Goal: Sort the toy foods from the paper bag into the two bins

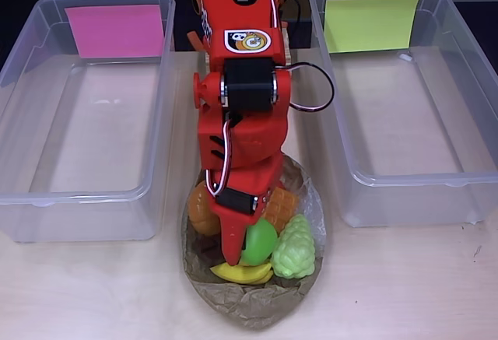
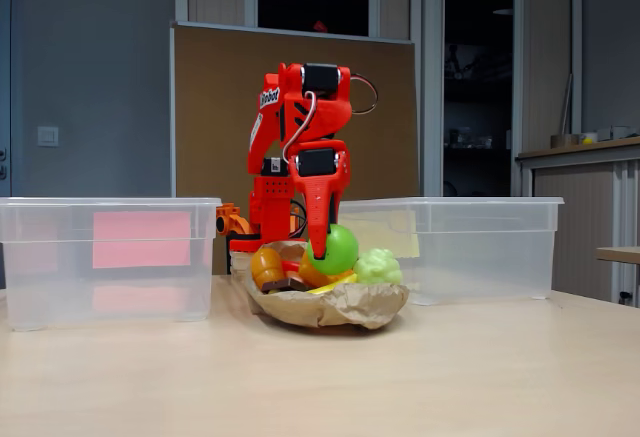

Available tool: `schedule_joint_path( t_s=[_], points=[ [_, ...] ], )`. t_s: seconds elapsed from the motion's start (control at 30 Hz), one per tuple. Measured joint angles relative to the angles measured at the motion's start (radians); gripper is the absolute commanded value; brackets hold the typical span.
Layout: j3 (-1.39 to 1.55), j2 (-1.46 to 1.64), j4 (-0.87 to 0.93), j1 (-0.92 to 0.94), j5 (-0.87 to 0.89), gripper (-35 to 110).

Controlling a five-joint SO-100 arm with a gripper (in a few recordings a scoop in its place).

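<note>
The crumpled paper bag (image 1: 250, 303) (image 2: 352, 307) lies between the two bins with toy foods piled in it. My red gripper (image 1: 243, 253) (image 2: 325, 252) reaches down into the pile and is shut on the green apple (image 1: 263, 239) (image 2: 341, 248), which sits a little higher than the other pieces. Green grapes (image 1: 296, 248) (image 2: 378, 265) lie to the apple's right. A yellow banana (image 1: 243, 273) lies in front of it, an orange waffle (image 1: 282, 206) behind it, and an orange pastry piece (image 1: 201, 211) (image 2: 266, 265) to the left. The arm hides part of the rest of the pile.
The clear bin with the pink label (image 1: 85, 194) (image 2: 110, 203) stands on the left in the overhead view, and the bin with the yellow-green label (image 1: 405, 178) (image 2: 480, 203) on the right. No toys show in either. Bare tabletop (image 1: 420, 293) lies in front.
</note>
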Motion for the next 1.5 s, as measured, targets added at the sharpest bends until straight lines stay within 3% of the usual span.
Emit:
schedule_joint_path(
  t_s=[0.2,0.5,0.9,1.13,1.5],
  points=[
    [-0.003,0.104,0.046,0.021,-0.08,18],
    [0.206,0.522,0.083,0.155,-0.311,18],
    [0.844,1.135,0.014,0.686,-0.391,25],
    [1.091,1.218,-0.089,0.857,-0.468,40],
    [1.089,1.18,-0.12,0.839,-0.506,39]
  ],
)
